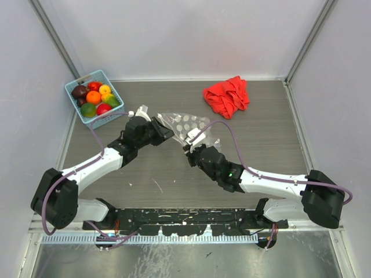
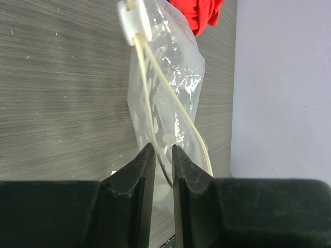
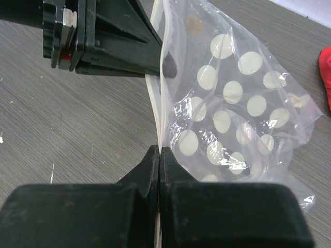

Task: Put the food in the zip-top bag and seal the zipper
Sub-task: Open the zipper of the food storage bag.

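Observation:
The zip-top bag (image 1: 186, 123) is clear with white dots and is held up off the table between my two grippers. My right gripper (image 3: 159, 150) is shut on the zipper (image 3: 161, 119) edge, near one end. My left gripper (image 2: 164, 151) stands with a narrow gap between its jaws, and one lip of the zipper (image 2: 147, 103) runs down into that gap. A white tab (image 2: 133, 20) sits on the zipper's far end. The bag's mouth gapes a little in the left wrist view. The food (image 1: 94, 97), small round toy fruits, lies in the blue basket (image 1: 107, 120) at the back left.
A crumpled red cloth (image 1: 227, 95) lies at the back right. The basket stands against the left wall. Both arms reach in over the middle of the grey wood-grain table (image 1: 261, 145), their grippers close together.

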`<act>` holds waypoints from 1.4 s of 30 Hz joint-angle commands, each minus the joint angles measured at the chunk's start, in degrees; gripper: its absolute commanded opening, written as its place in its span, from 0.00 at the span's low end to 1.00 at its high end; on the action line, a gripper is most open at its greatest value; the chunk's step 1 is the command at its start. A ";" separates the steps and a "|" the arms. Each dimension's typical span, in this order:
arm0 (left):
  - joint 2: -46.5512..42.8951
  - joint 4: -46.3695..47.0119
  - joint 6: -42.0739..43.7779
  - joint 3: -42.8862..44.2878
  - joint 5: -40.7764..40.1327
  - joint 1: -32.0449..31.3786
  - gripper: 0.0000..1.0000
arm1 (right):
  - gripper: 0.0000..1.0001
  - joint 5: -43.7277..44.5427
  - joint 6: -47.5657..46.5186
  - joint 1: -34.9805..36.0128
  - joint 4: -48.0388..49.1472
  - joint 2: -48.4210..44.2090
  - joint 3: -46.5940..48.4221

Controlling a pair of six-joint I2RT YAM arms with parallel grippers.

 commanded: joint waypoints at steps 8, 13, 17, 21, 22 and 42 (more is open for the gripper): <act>-1.76 3.17 1.27 -0.53 -0.23 -0.70 0.03 | 0.17 -0.71 0.37 0.45 1.69 -1.00 3.04; -5.21 1.34 2.72 -0.35 -1.87 -1.29 0.00 | 0.32 -1.51 1.40 0.44 -1.24 -2.46 4.47; -7.06 -0.91 4.50 0.43 -4.09 -2.44 0.00 | 0.44 -1.03 2.29 0.51 -3.97 -3.49 6.33; -8.57 -2.82 6.24 1.25 -6.24 -3.86 0.00 | 0.52 0.54 3.14 0.53 -5.59 -3.88 8.01; -8.88 -3.17 6.61 1.38 -6.72 -4.21 0.00 | 0.54 0.93 3.27 0.51 -5.79 -3.75 8.35; -11.55 -6.68 9.47 3.27 -11.19 -7.86 0.00 | 0.63 5.70 5.75 0.54 -8.46 2.50 12.46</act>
